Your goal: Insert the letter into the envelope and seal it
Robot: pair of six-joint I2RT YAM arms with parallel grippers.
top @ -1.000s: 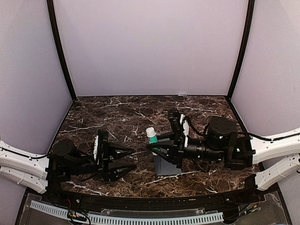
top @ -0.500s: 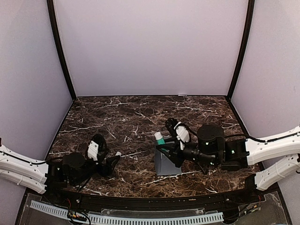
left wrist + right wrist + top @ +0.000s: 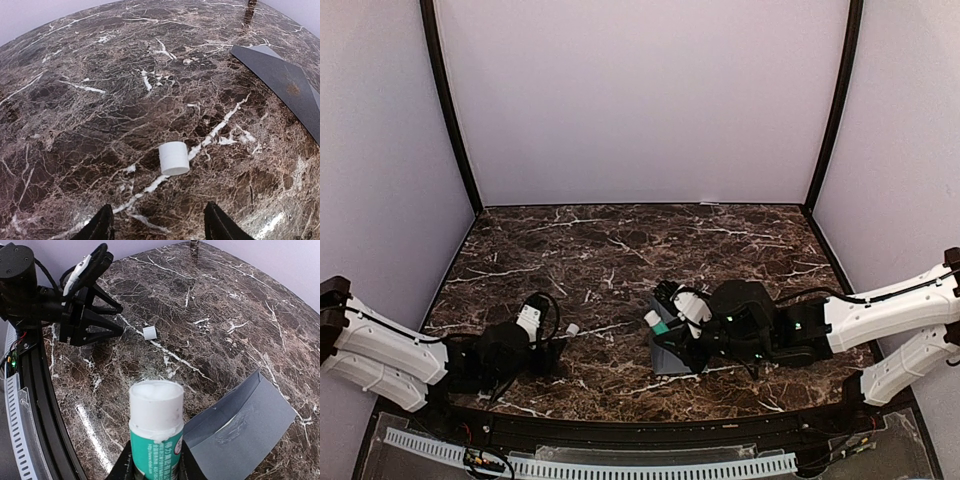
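Note:
The dark blue-grey envelope [image 3: 672, 355] lies flat on the marble table [image 3: 620, 250], its flap open; it also shows in the right wrist view [image 3: 245, 435] and the left wrist view [image 3: 285, 82]. The tan letter does not show in any view. My right gripper [image 3: 667, 330] is shut on an uncapped white-and-green glue stick [image 3: 155, 425], held just over the envelope's left edge. My left gripper [image 3: 159, 227] is open and empty, low over the table, with the small white glue cap [image 3: 174, 158] lying on the table just ahead of its fingers.
The cap also shows in the top view [image 3: 572, 328] and the right wrist view [image 3: 149, 333], left of the envelope. My left gripper [image 3: 95, 315] shows beyond it. Pale walls enclose the table on three sides.
My left arm has dropped low to the table and pulled back left; the white cap now lies on the table before it. My right gripper has carried the glue stick down toward the envelope.

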